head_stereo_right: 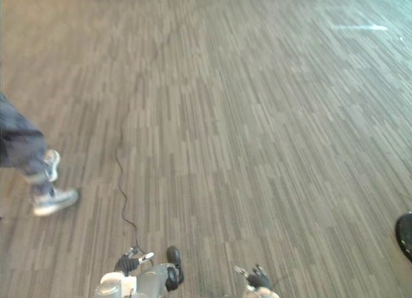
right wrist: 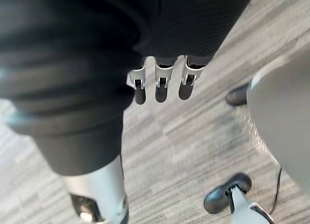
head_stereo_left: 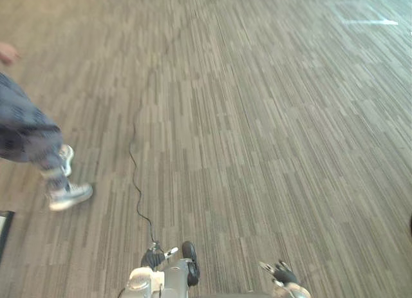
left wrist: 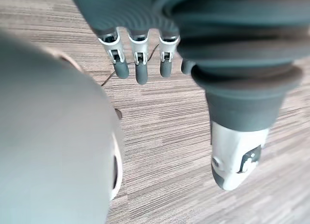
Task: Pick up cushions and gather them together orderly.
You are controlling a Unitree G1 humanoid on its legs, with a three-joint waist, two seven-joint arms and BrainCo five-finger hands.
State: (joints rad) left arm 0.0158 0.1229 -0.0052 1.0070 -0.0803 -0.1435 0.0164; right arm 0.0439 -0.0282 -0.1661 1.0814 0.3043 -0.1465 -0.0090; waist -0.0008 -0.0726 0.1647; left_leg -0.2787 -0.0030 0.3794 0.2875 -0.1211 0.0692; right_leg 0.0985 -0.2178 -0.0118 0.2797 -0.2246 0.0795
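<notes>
Left eye view, cushions first: where they are lying I cannot tell. The right eye view is catching a dark rounded thing (head_stereo_right: pixel 405 237) at the robot's far right edge, too cut off to name. By my reckoning neither hand is sitting near anything to pick up. Left hand (left wrist: pixel 138 64) is hanging low, fingers straight and relaxed, thumb apart, carrying nothing. The right hand (right wrist: pixel 162 83) is hanging the same way on its own side, also empty. Both are probably loose because the robot is searching rather than reaching. Grey striped floor (head_stereo_left: pixel 270 118) is stretching ahead. A person is showing well off to the robot's left, one pale shoe (head_stereo_left: pixel 69 195) planted flat.
</notes>
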